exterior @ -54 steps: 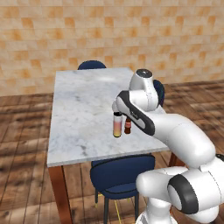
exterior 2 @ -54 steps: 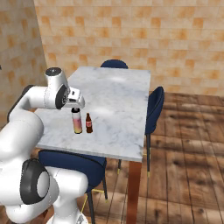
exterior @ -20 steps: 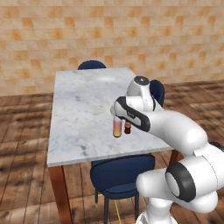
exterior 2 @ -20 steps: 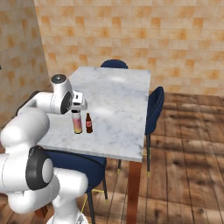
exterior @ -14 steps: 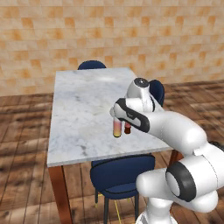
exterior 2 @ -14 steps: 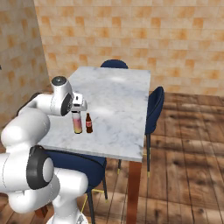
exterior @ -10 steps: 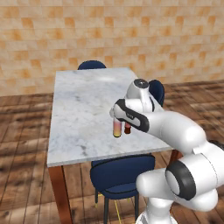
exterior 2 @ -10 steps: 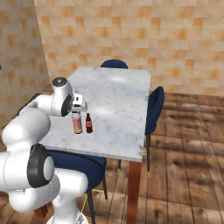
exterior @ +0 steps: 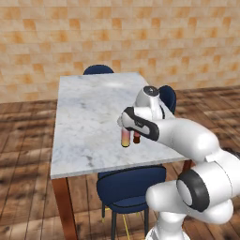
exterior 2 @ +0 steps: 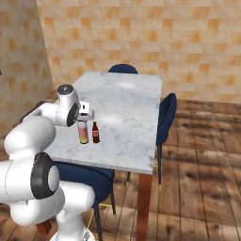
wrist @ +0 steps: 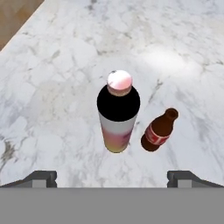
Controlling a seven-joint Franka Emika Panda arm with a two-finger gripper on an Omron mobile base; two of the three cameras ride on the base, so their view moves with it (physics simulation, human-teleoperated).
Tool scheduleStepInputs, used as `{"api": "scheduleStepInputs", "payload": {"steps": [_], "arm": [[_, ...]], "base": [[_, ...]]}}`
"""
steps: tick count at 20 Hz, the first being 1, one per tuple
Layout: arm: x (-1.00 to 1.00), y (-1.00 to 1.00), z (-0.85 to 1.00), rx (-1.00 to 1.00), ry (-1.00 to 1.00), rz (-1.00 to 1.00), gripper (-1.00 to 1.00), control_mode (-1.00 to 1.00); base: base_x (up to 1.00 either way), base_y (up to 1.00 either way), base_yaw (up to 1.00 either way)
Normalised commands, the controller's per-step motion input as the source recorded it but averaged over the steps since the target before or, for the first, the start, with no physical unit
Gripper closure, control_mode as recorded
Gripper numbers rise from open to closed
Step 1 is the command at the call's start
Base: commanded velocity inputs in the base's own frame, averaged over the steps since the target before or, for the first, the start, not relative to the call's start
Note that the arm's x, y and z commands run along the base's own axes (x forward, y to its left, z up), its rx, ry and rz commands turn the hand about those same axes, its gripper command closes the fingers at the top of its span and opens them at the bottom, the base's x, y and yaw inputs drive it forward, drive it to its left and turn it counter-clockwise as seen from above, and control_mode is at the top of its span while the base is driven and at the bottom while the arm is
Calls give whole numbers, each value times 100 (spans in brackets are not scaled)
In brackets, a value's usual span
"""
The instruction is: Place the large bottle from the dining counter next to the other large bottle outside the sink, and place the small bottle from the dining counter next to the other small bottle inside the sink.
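Note:
The large bottle [wrist: 118,114], with a black shoulder, white cap and pink-to-orange body, stands upright on the marble dining counter [wrist: 52,65] near its front edge. Right beside it stands the small bottle [wrist: 159,130], brown with a red label. My gripper [wrist: 113,177] hangs open just above the large bottle, its fingertips [wrist: 41,177] spread wide to either side and holding nothing. From the left base view the gripper [exterior: 124,125] sits over the large bottle [exterior: 125,137], with the small bottle [exterior: 137,137] to its right. The right base view shows the large bottle [exterior 2: 83,133], the small bottle [exterior 2: 95,133] and the gripper [exterior 2: 84,117].
Blue chairs surround the dining counter [exterior: 89,122]: one tucked under the near edge [exterior: 131,185], one at the far end [exterior: 98,70], one on the right side [exterior: 166,96]. Wooden floor lies all around and a brick wall stands behind.
The hand has come down slightly closer over the large bottle. Both bottles stand where they were, and the jaws stay open.

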Motion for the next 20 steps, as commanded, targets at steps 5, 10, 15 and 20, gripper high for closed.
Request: {"api": "scheduleStepInputs", "payload": {"steps": [5,10,15,20], "arm": [[17,10,-5,0,-2,1,-100,-100],[16,9,-6,0,-1,1,-100,-100],[8,0,-4,0,-2,1,-100,-100],[12,1,-3,-1,-2,0,-100,-100]], "base": [[0,0,0],[0,0,0],[0,0,0],[0,0,0]]}}
